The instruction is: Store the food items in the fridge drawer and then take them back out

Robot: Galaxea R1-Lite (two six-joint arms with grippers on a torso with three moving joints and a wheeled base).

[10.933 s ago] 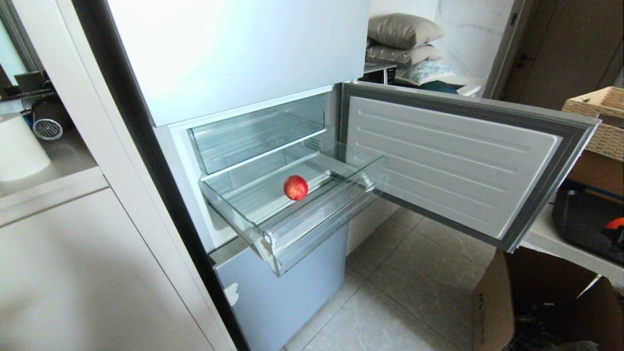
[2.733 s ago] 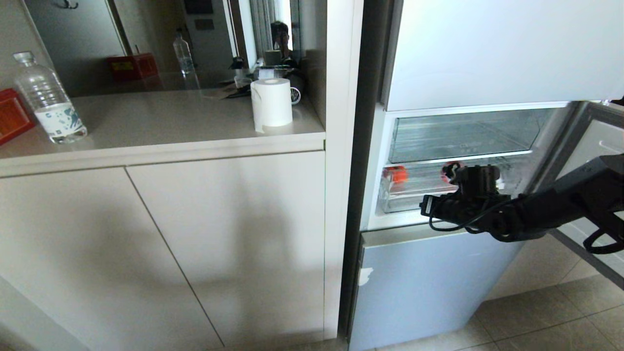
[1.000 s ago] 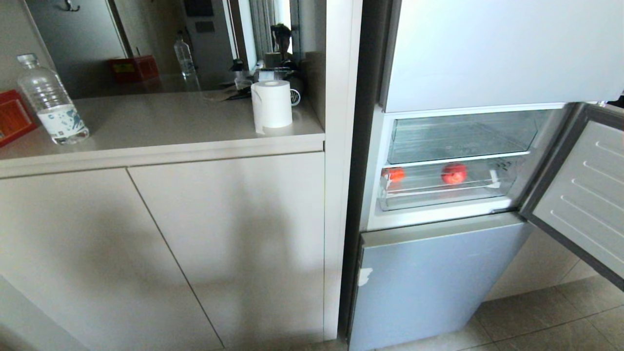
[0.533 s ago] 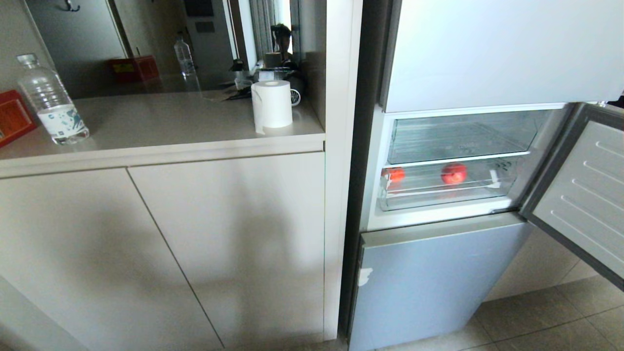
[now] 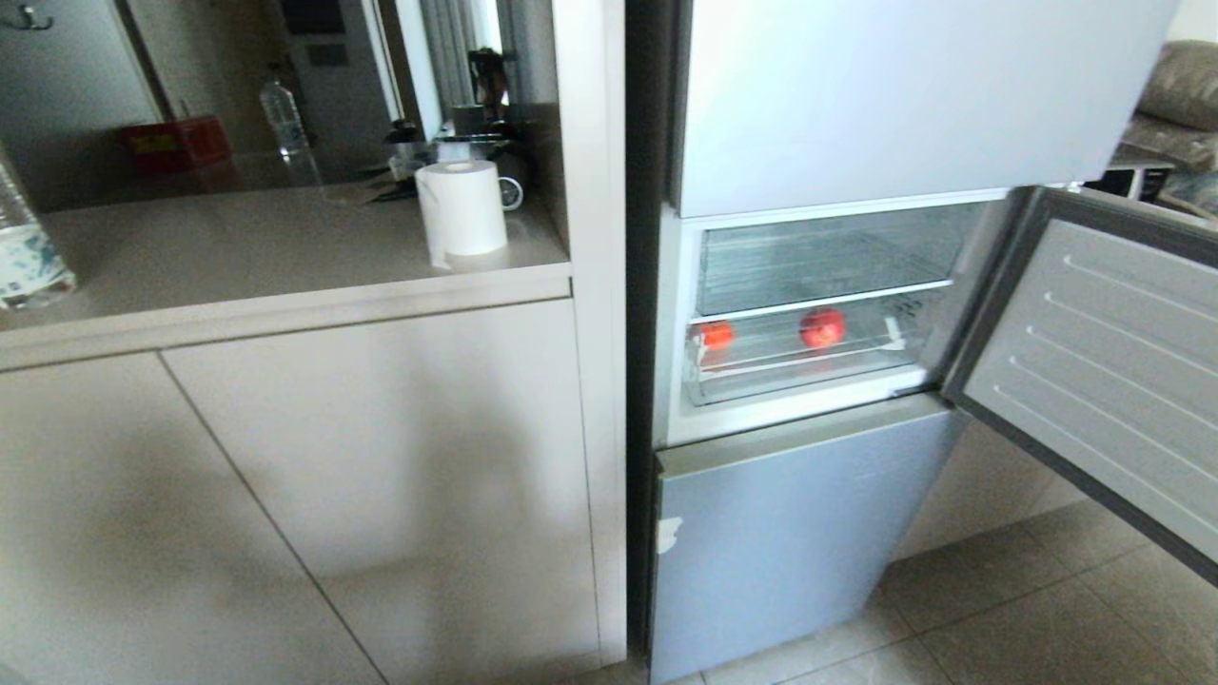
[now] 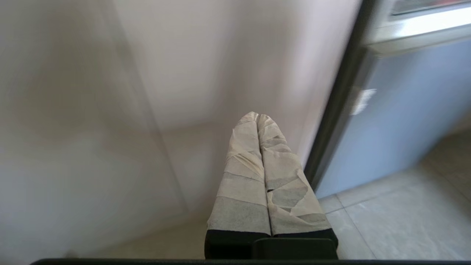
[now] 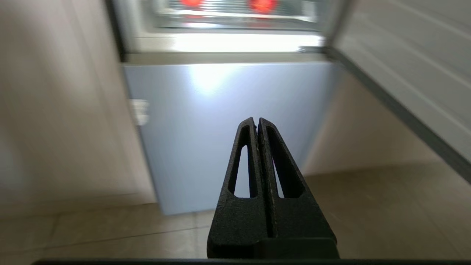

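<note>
Two food items lie inside the fridge drawer, which is pushed into the fridge: a red one near the middle and an orange-red one at its left end. In the right wrist view they show as the red one and the orange-red one, far above my right gripper. That gripper is shut and empty, low in front of the fridge's lower blue-grey door. My left gripper, its fingers wrapped in tape, is shut and empty before the cabinet front. Neither arm shows in the head view.
The fridge's middle door stands open to the right. A taller clear drawer sits above the shallow one. On the counter to the left stand a paper roll and a water bottle. Tiled floor lies below.
The whole head view has shifted: the fridge and counter now sit further left, so the camera has turned right. The drawer and both food items stay as they were.
</note>
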